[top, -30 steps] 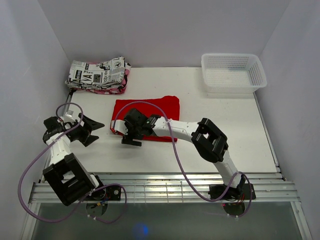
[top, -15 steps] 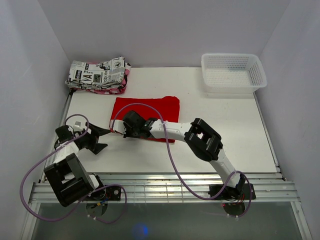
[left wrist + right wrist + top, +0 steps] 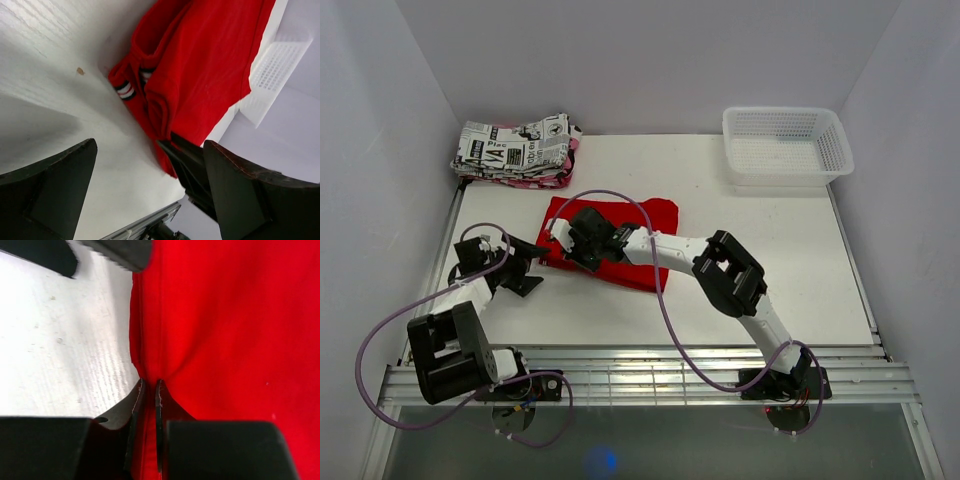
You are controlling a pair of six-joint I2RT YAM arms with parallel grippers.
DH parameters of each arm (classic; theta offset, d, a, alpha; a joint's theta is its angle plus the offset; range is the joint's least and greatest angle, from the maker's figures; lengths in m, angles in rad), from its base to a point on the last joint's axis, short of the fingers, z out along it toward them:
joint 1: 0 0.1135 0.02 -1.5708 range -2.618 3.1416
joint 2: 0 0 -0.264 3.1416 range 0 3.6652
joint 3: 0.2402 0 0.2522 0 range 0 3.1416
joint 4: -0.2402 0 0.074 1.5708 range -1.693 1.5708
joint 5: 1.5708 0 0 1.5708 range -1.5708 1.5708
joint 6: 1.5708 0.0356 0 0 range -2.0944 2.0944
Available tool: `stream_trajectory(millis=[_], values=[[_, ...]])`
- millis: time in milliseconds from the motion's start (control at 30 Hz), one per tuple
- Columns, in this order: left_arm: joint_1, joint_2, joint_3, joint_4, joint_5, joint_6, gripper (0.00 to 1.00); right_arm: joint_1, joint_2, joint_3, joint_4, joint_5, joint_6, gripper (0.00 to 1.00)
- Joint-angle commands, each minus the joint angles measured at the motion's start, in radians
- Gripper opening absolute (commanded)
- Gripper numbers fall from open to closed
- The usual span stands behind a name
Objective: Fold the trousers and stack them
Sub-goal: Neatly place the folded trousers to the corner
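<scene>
At the near left, low over the smooth white desk (image 3: 750, 270): left gripper (image 3: 532, 266), black wedge-shaped fingers spread wide, empty, pointed at the cloth's left edge and just short of it. Arm folded close above its base, wrist turned rightward.

Just beyond, mid-desk and left of centre: the trousers (image 3: 645, 215), bright red soft fabric folded into a rough rectangle, with layered edges and a striped cuff (image 3: 125, 91) showing at the left side.

Stretched across from the near right, elbow raised, wrist lying over the cloth: right gripper (image 3: 148, 390), thin jaws pinched tight on a ridge of the trousers' near edge.

Farther back, in the left corner: a folded newspaper-print garment (image 3: 515, 148), black on white. In the far right corner, well apart: a white perforated plastic basket (image 3: 785, 145).
</scene>
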Motion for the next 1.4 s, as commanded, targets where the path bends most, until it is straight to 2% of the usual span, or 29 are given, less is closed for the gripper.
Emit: stream_trajectory(millis=[0,233,500,633,1133,1267,1333,1367], values=[[-0.036,0.023,-0.012,0.116,-0.096,-0.118,0.98,-0.003,-0.009,0.054,-0.005,-0.11,0.144,0.08],[-0.142,0.113,-0.009,0.201,-0.22,-0.23,0.98,-0.027,0.013,0.104,-0.002,-0.159,0.255,0.08],[-0.203,0.196,-0.02,0.366,-0.257,-0.289,0.98,-0.044,0.034,0.137,-0.007,-0.217,0.284,0.08],[-0.205,0.267,0.001,0.451,-0.23,-0.296,0.97,-0.044,0.037,0.134,-0.001,-0.214,0.315,0.08],[-0.229,0.391,0.026,0.503,-0.213,-0.267,0.63,-0.064,0.067,0.172,0.001,-0.273,0.342,0.08],[-0.231,0.422,0.046,0.504,-0.207,-0.252,0.42,-0.066,0.068,0.177,0.001,-0.291,0.344,0.08],[-0.229,0.431,0.055,0.507,-0.206,-0.238,0.35,-0.066,0.065,0.177,0.005,-0.311,0.347,0.08],[-0.229,0.436,0.061,0.511,-0.203,-0.232,0.26,-0.066,0.063,0.175,0.009,-0.319,0.348,0.08]])
